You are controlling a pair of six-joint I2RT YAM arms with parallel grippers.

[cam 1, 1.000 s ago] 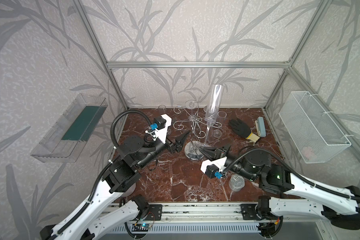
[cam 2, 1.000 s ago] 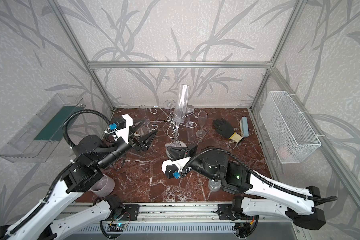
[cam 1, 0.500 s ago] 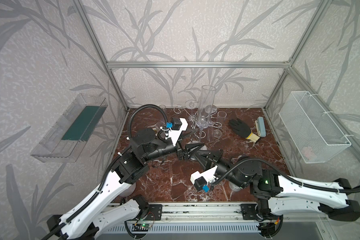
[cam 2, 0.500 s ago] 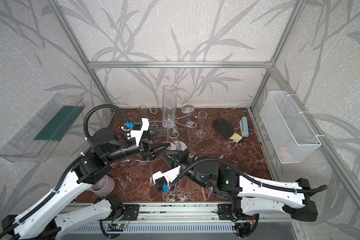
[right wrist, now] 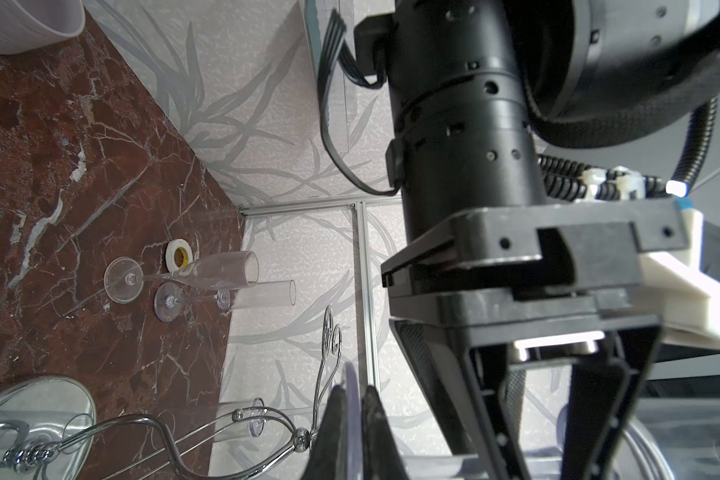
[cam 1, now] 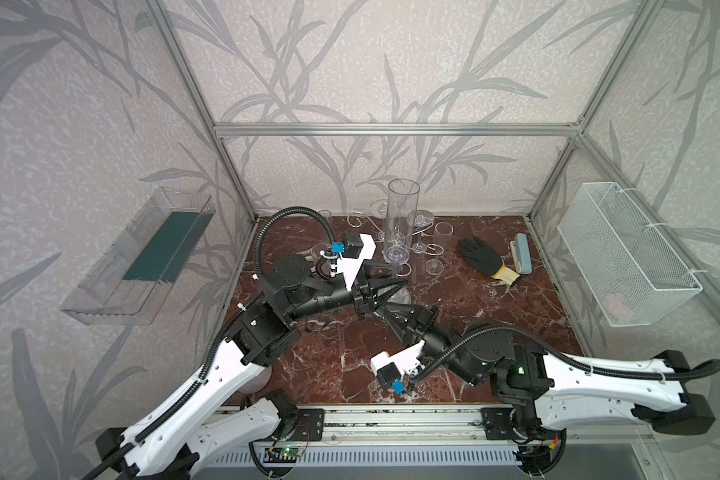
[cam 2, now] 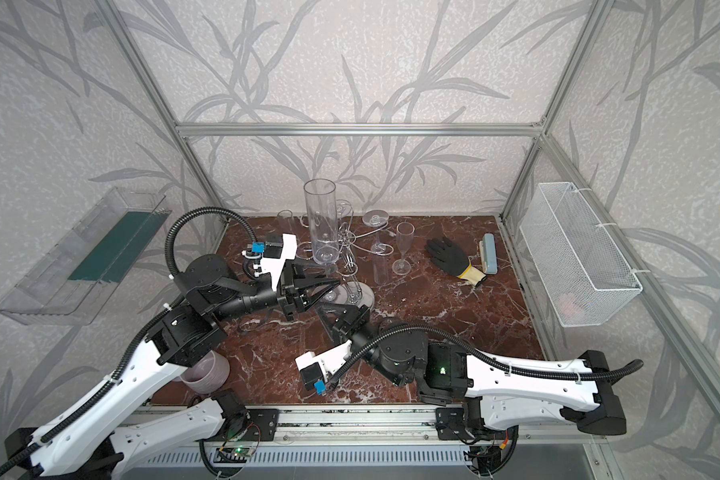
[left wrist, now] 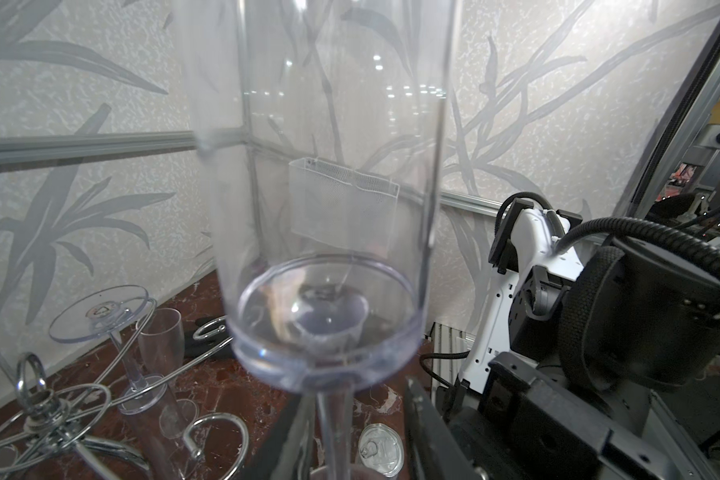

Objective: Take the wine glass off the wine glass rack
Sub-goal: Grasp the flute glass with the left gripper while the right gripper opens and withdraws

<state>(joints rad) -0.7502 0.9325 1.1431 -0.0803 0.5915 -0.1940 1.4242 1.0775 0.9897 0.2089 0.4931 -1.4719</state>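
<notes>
The wine glass (cam 1: pixel 400 224), a tall clear flute, is upright in the air over the middle of the brown marble table (cam 1: pixel 528 307), with its bowl above both grippers. The right gripper (right wrist: pixel 354 399) reaches in from the near right. It is pinched tight on the thin round foot of the glass, which shows edge-on between its fingers in the right wrist view. The left gripper (left wrist: pixel 356 399) points in from the left at stem height. Its jaws stand narrow on either side of the stem, with a gap showing on at least one side, so they are not clamped on it. The wine glass rack (cam 2: pixel 352 249) stands on the table, left of the glass and apart from it in the left wrist view. A second flute (cam 2: pixel 375 218) hangs foot-up on one of the rack's far arms. A black glove (cam 1: pixel 476 253) lies at the far right.
</notes>
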